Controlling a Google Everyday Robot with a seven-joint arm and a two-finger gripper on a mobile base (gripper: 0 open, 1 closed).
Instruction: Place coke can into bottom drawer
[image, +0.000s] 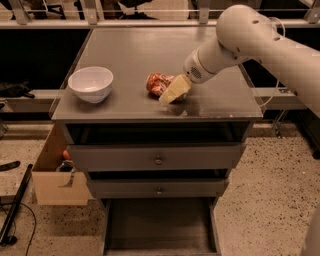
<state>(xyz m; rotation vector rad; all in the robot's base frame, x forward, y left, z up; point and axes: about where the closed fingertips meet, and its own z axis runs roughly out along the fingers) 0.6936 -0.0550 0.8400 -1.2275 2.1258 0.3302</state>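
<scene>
The coke can (157, 83), red-orange with white lettering, lies on its side on the grey cabinet top (150, 50), right of centre. My gripper (171, 93) reaches down from the right on the white arm; its cream-coloured fingers (176, 89) are over the can's right end and hide that end. The bottom drawer (160, 225) is pulled out at the foot of the cabinet, a shallow tray with a dark floor and nothing in it.
A white bowl (91, 83) stands on the cabinet top at the left. Two upper drawers with round knobs (158, 160) are closed. A cardboard box (57, 172) stands against the cabinet's left side. A speckled floor surrounds the cabinet.
</scene>
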